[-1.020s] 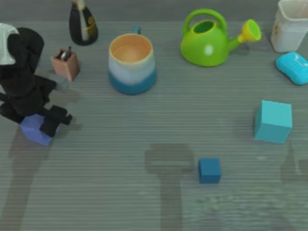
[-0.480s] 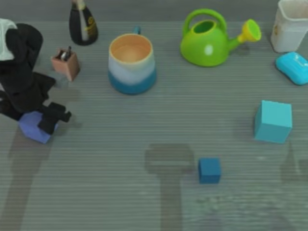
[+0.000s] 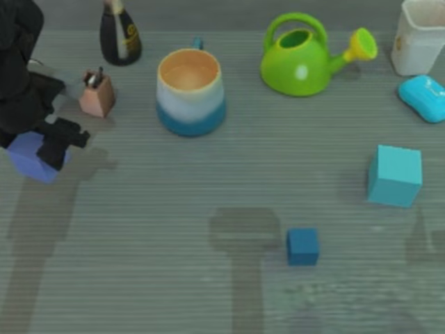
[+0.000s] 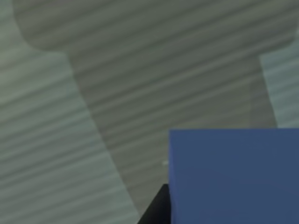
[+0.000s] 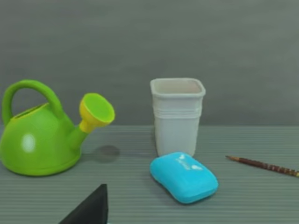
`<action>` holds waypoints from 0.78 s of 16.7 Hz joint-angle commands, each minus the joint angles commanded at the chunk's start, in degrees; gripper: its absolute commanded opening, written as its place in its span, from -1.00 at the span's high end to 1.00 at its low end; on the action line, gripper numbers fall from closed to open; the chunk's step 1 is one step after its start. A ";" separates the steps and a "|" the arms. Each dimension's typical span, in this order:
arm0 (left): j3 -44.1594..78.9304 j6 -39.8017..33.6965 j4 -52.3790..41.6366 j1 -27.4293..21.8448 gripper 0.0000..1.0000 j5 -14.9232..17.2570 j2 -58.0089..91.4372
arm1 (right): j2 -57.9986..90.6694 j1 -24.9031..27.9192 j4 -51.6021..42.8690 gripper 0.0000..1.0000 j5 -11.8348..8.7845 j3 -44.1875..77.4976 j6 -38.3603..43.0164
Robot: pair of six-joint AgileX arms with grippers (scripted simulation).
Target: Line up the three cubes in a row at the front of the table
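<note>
— Table (image 3: 174, 209) first, since it is the biggest thing here: grey, finely striped, carrying everything else. Where are your arms on it?

— My left arm is at the far left edge of the top view. My left gripper (image 3: 43, 147) is clenched on the periwinkle cube (image 3: 24, 156), one dark finger lying across the cube's right face. My wrist camera shows that cube's blue face (image 4: 233, 177) close up, with a broad shadow on the stripes beyond it. Whether the cube is touching the surface or lifted, I cannot tell. My right arm is outside the top view; its wrist camera catches only a dark corner of its gripper (image 5: 88, 210), so I cannot tell how its fingers stand.

— And the other large things?

— Along the back, a green watering can (image 3: 299, 59) with a yellow spout, a two-tone mug (image 3: 190, 90) to its left, a white cup (image 3: 421, 35) at the back right corner, and a dark bottle (image 3: 119, 31) at the back left.

— The remaining cubes?

— The turquoise cube (image 3: 395, 175) sits at the right, in the middle depth. The dark blue cube (image 3: 302, 246) is nearer the front, left of it and well apart. Both stand far from the periwinkle one.

— Smaller bits?

— A sky-blue soap bar (image 3: 422, 97) lies just in front of the white cup, a terracotta pen holder (image 3: 97, 94) stands just beside my left arm, and a pencil (image 5: 264, 165) lies near the cup.
</note>
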 joint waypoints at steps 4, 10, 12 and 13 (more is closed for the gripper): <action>0.17 -0.65 0.08 -0.84 1.00 0.00 0.27 | 0.00 0.00 0.00 -1.00 0.00 0.00 0.00; 4.59 -16.94 -2.32 -11.90 1.00 -0.13 2.62 | 0.00 0.00 0.00 -1.00 0.00 0.00 0.00; 6.42 -25.84 -3.70 -17.67 1.00 -0.25 3.86 | 0.00 0.00 0.00 -1.00 0.00 0.00 0.00; 7.33 -30.57 -4.40 -20.73 1.00 -0.32 4.44 | 0.00 0.00 0.00 -1.00 0.00 0.00 0.00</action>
